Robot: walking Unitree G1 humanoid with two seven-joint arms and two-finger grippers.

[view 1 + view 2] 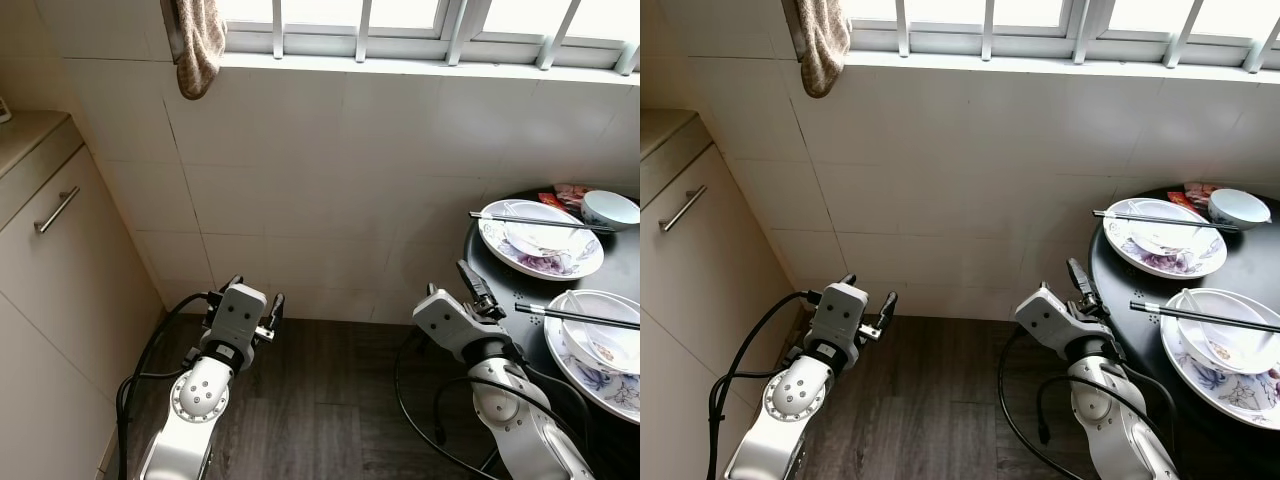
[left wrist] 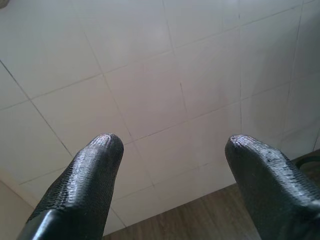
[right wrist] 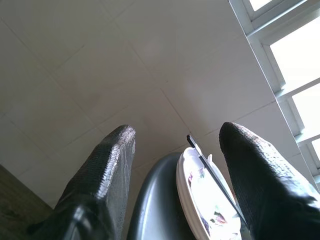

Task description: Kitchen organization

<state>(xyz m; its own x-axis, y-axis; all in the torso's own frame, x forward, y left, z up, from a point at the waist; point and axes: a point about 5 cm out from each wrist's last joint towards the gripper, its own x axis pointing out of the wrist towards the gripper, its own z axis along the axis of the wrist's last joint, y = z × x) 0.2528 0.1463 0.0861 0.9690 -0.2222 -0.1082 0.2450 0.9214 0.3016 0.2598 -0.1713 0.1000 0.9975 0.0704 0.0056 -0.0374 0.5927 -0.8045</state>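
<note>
While both arms were raised in front of the robot, neither one held anything. The left gripper (image 1: 253, 300) had its two black fingers spread apart and pointed at the white tiled wall (image 1: 330, 190), with dark wooden floor (image 1: 320, 400) under it. The right gripper (image 1: 470, 280) also had its fingers apart and empty; it hung just beside the edge of the round black table (image 1: 1120, 300), near the dishes.

Closest to the right gripper, on its right side, lay a flower-patterned white plate with a bowl and spoon (image 1: 1225, 345), and black chopsticks (image 1: 1200, 318) rested across it. Beyond it stood a second flowered plate (image 1: 1165, 238), also with black chopsticks over it, and then a small white bowl (image 1: 1238, 207).

I judge the step to be the approach to the table; no dish was taken yet. The next move probably calls for turning right and reaching over the table edge. The loose chopsticks may roll off when a plate is lifted.

Far to the left of the left gripper was a beige cabinet with metal handle (image 1: 57, 210). Above, a brown towel (image 1: 198, 40) hung at the barred window (image 1: 420, 25).
</note>
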